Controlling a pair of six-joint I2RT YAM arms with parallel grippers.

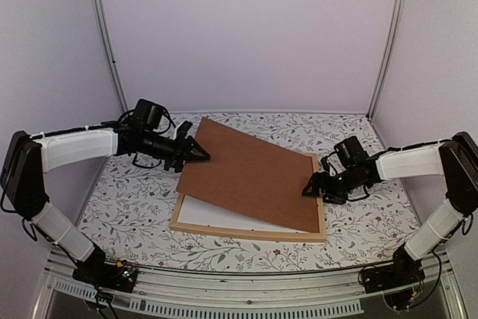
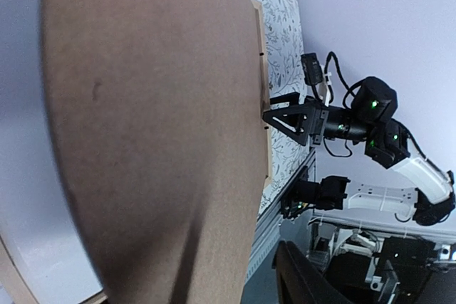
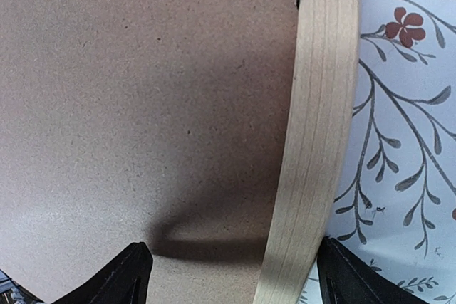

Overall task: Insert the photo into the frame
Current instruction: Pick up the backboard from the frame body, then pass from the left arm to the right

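Brown backing board [image 1: 250, 173] leans over the frame [image 1: 246, 232] at desk [image 1: 127, 207] centre. The white beneath is perhaps the photo [image 1: 213, 213]. Left hand [image 1: 203, 155] is at its 10 o'clock corner, grip unclear; its own view shows mostly board. Right hand [image 3: 234, 247] is wide, astride the frame bar. Closing is not yet done.

A robot lab booth: plain pale walls [image 1: 246, 35], aluminium posts [image 1: 106, 35], floral-covered table [image 1: 127, 214].
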